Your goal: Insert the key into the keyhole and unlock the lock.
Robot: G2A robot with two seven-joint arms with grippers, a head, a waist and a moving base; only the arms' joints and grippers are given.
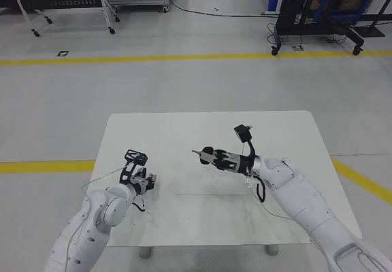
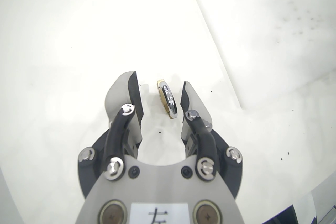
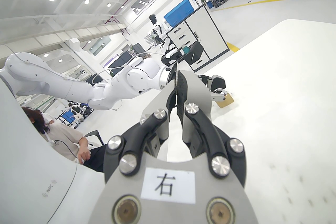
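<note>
While the left gripper [image 2: 160, 82] straddles a small brass padlock with chrome shackle [image 2: 168, 101], fingers spread, it stands on edge on the white table [image 2: 78, 25], near left; the right gripper [image 3: 177, 78], clenched on a thin metal key [image 1: 195, 152], hangs well right. Step: securing lock; next likely a firm grasp.

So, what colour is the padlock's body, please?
The padlock body is brass-gold; left wrist view shows it best.
</note>
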